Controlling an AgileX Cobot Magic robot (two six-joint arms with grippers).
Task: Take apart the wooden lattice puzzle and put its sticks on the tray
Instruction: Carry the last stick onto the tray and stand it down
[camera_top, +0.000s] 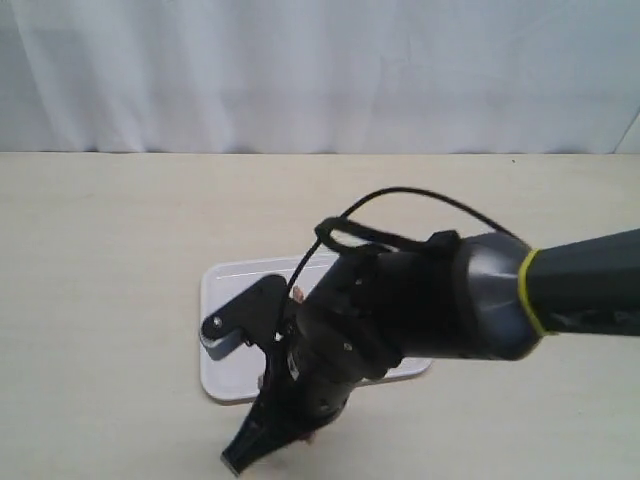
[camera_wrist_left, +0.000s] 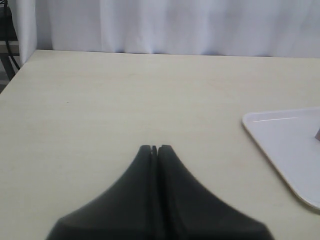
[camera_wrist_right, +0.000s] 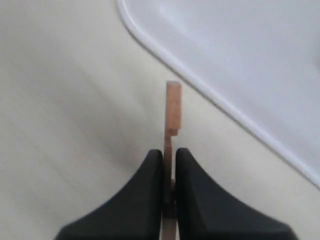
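Right gripper (camera_wrist_right: 169, 156) pinched on stick (camera_wrist_right: 173, 107), axis along fingers | tray (camera_top: 232, 378) just up-frame in exterior view | left gripper (camera_wrist_left: 154, 149) closed, empty, farther off.

Nothing much besides the pale cream table (camera_top: 100, 260); matte top with faint wood grain, and a tiny dark speck (camera_top: 514, 160) near its far edge on the right; behind it a white curtain (camera_top: 300, 70) hangs in soft vertical folds across the whole back; past the table's corner in the left wrist view there's some dark frame (camera_wrist_left: 7, 47), too cut off to tell what it is
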